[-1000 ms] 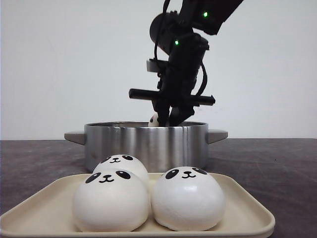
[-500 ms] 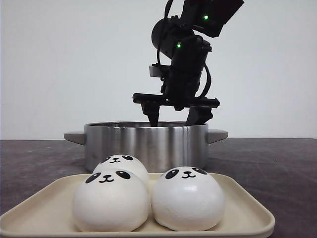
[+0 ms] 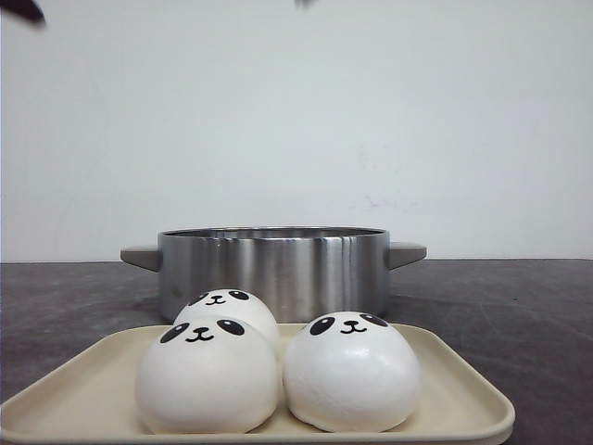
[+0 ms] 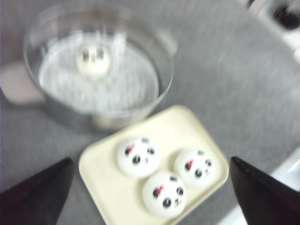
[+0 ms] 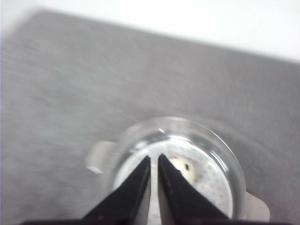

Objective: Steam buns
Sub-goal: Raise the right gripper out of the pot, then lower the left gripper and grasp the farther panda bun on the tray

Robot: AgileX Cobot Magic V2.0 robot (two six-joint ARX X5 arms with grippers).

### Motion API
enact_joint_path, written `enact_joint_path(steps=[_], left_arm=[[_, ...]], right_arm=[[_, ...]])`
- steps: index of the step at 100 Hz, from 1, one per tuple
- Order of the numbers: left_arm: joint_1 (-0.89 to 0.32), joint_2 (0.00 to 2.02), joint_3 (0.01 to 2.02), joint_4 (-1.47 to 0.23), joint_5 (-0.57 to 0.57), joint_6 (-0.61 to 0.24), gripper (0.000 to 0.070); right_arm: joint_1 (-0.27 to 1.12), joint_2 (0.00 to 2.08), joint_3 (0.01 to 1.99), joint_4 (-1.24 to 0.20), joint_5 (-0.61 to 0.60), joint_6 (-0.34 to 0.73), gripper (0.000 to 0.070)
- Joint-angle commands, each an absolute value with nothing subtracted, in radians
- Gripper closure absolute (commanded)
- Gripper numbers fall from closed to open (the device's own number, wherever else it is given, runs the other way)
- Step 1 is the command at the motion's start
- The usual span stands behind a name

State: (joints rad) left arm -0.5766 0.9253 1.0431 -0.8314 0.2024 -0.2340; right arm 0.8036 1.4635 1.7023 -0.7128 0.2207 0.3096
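Note:
Three white panda-faced buns point(image 3: 208, 375) point(image 3: 350, 371) point(image 3: 232, 306) sit on a cream tray point(image 3: 463, 408) at the front. Behind it stands a steel pot point(image 3: 273, 269). In the left wrist view a fourth bun point(image 4: 93, 58) lies inside the pot point(image 4: 161, 93), and the three others point(image 4: 164, 194) lie on the tray point(image 4: 103, 178). My left gripper point(image 4: 149, 160) is open and empty, high above the tray. My right gripper point(image 5: 154, 157) is shut and empty, high above the pot point(image 5: 225, 154), with the bun point(image 5: 187, 168) below it.
The pot has a grey handle on each side point(image 3: 139, 255) point(image 3: 408, 252). A white wall stands behind the dark table point(image 3: 519, 306). A blurred white object point(image 4: 276, 14) lies at one corner of the left wrist view. A dark bit of an arm point(image 3: 23, 9) shows at the front view's top left.
The right gripper opened over the pot, left the bun inside, then rose out of the front view. The three buns on the tray have not moved.

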Motion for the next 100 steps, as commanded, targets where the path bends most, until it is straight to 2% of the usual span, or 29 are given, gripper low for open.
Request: enact_joint_path(steps=[1,17,30,55,78,84,93,100], left_arm=[[-0.594,1.001,1.051,-0.835,0.2,-0.267,0.0028],[-0.625,1.195,1.051,-0.827,0.2,-0.266,0.0028],[-0.652,1.345,1.051,-0.781,0.203,-0.266,0.0028],[-0.695,1.558,1.051,-0.636,0.202,-0.282,0.0028],[-0.704,1.658,1.051,-0.58,0.201,-0.326,0.004],[-0.704,1.675,1.051,-0.579,0.198,-0.329,0.0112],[-0.704,1.695,1.051,-0.582,0.198,-0.327,0.0305],[-0.704,1.704,1.051,-0.586,0.198,-0.326,0.0423]], right_arm=[[0.858,1.388,1.723,-0.717,0.258,0.295,0.0684],[0.981,1.225,1.723,-0.717,0.357,0.303,0.0687],[1.03,1.151,1.723,-0.728,0.412,0.303,0.0687],[1.039,1.101,1.723,-0.803,0.449,0.304,0.0687],[1.039,1.097,1.723,-0.867,0.45,0.309,0.0687],[1.039,1.097,1.723,-0.878,0.45,0.315,0.0687],[1.039,1.097,1.723,-0.893,0.45,0.321,0.0687],[1.039,1.097,1.723,-0.899,0.45,0.33,0.0687]])
